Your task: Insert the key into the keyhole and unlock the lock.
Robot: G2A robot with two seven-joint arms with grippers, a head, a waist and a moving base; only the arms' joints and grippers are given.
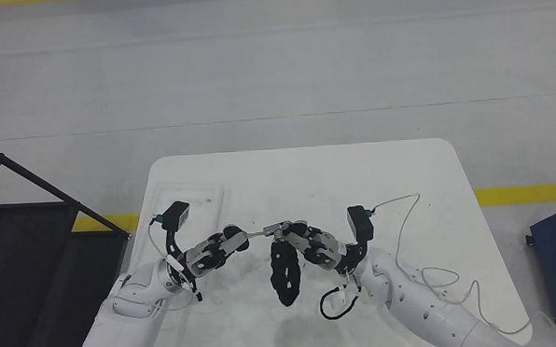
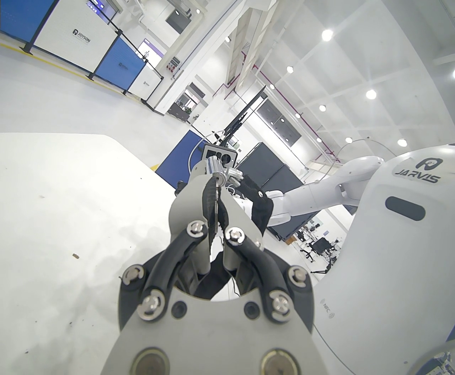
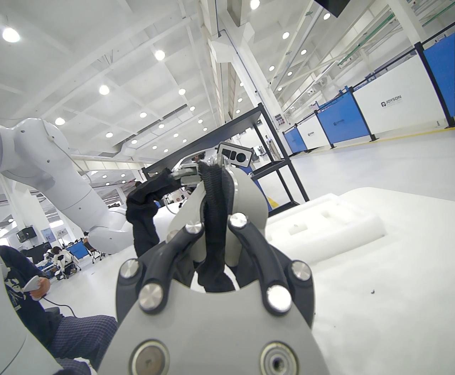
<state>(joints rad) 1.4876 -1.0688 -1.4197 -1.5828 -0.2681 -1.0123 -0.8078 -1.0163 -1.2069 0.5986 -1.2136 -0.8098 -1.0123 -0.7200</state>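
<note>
Both arms meet above the near middle of the white table (image 1: pixel 418 181), tips facing each other and close together. My left gripper (image 2: pixel 214 184) has its jaws pressed shut, the dark pads (image 2: pixel 209 207) meeting along their length. At their tips they pinch a small metal piece that I take for the key (image 2: pixel 219 178). Its far end meets the silver lock (image 2: pixel 214 166), but I cannot tell how far it has entered the keyhole. My right gripper (image 3: pixel 212 170) is likewise shut and holds black fabric, with the lock (image 3: pixel 183 177) by its tips. The pads hide whether any of the lock's body is in the grip. In the top view the lock (image 1: pixel 262 230) sits in the air between the left gripper (image 1: pixel 236 237) and the right gripper (image 1: pixel 285 231), clear of the table. A black fabric piece (image 1: pixel 284 272) hangs from the lock down towards the table. A white foam tray (image 1: pixel 190 198) lies at the far left corner, close to the left gripper.
</note>
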